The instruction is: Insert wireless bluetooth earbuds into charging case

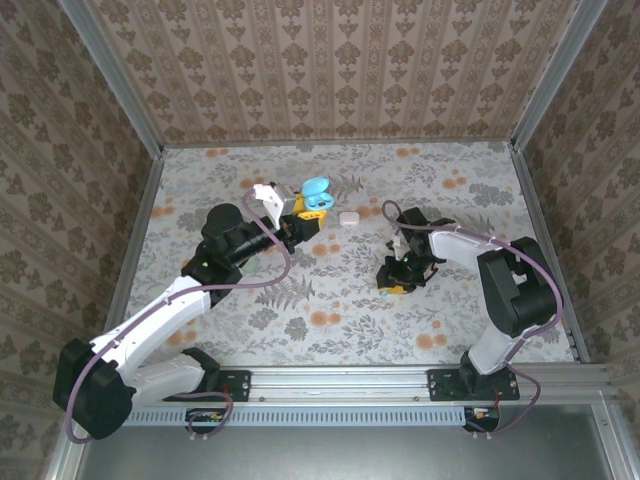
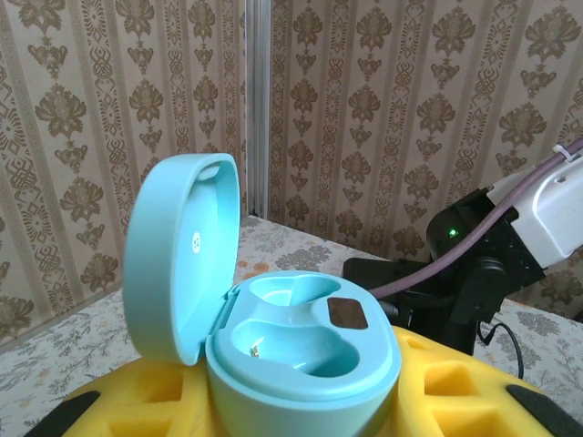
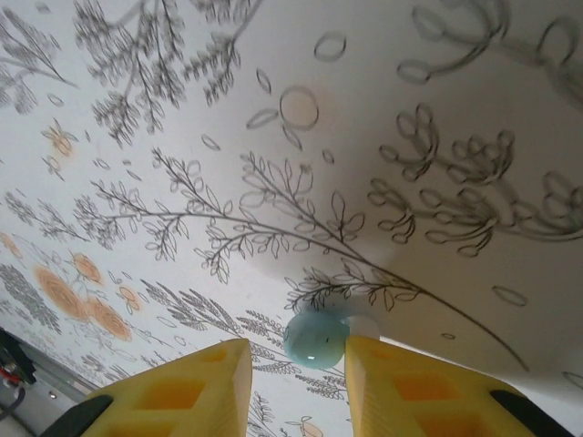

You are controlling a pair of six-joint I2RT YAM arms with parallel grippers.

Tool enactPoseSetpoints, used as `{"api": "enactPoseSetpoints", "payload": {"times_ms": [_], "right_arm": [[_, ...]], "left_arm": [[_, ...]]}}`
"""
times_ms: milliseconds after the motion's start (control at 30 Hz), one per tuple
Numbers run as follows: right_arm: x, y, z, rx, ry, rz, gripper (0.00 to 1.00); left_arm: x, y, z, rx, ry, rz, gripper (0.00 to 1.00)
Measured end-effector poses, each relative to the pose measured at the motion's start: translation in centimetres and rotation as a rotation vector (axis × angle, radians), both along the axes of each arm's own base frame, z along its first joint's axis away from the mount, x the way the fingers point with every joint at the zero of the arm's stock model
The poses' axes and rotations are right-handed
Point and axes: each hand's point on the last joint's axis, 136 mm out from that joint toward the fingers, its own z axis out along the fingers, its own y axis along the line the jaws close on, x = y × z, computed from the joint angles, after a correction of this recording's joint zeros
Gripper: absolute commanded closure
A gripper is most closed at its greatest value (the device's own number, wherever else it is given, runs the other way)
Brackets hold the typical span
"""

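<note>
Your left gripper (image 1: 303, 212) is gripping the charging case (image 1: 316, 190) toward the back middle of the table (image 1: 330, 310). Its yellow fingers (image 2: 455, 387) are closing on the base of the case, and the lid (image 2: 182, 255) is standing open on the left side in the wrist view. A small white item (image 1: 348, 217) is lying just right of the case. Your right gripper (image 1: 400, 277) is pointing down at the table, well apart from the case. Its jaws are sitting narrow around one earbud (image 3: 316, 339), which is resting on the table close against the right finger, with a gap showing on the other side.
</note>
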Motion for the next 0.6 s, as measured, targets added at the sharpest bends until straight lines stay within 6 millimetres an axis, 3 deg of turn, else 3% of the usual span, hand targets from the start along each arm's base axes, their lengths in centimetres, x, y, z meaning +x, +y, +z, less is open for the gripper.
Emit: {"api": "enactPoseSetpoints", "payload": {"times_ms": [167, 400, 600], "right_arm": [[-0.1, 0.0, 0.9, -0.014, -0.042, 0.012, 0.64], [2.6, -0.6, 2.4, -0.067, -0.148, 0.004, 0.62], [3.4, -0.1, 1.1, -0.063, -0.130, 0.013, 0.61]], "left_arm": [[0.0, 0.0, 0.0, 0.000, 0.000, 0.000, 0.73], [0.0, 0.0, 0.0, 0.000, 0.000, 0.000, 0.73], [0.0, 0.0, 0.0, 0.000, 0.000, 0.000, 0.73]]}}
